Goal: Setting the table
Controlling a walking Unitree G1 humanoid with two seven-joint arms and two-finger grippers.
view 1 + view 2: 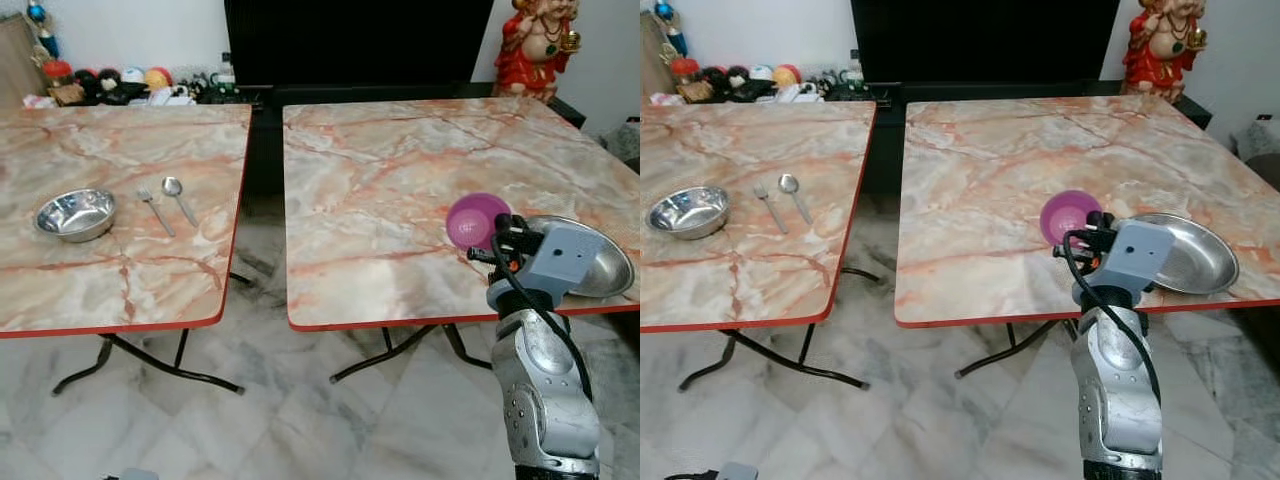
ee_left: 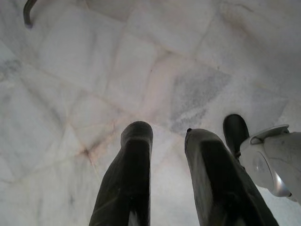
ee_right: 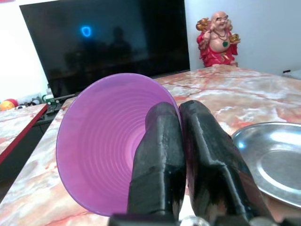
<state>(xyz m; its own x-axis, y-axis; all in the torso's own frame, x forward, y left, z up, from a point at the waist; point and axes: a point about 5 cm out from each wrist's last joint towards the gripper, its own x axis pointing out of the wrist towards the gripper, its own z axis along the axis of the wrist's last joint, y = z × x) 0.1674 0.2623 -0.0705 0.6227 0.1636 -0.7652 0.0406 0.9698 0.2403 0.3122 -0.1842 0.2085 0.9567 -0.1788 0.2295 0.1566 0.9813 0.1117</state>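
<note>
Your right gripper pinches the wall of the purple cup, one finger inside and one outside. You hold the cup on its side above the near part of the right table, its mouth facing back toward the wrist, away from the dark TV screen. Just beside the cup, toward the table's right edge, lies a steel plate. Across the gap, the left table carries a steel bowl, a fork and a spoon, well apart from the cup. Your left gripper hangs over the marble floor, fingers slightly parted. No writing is legible.
</note>
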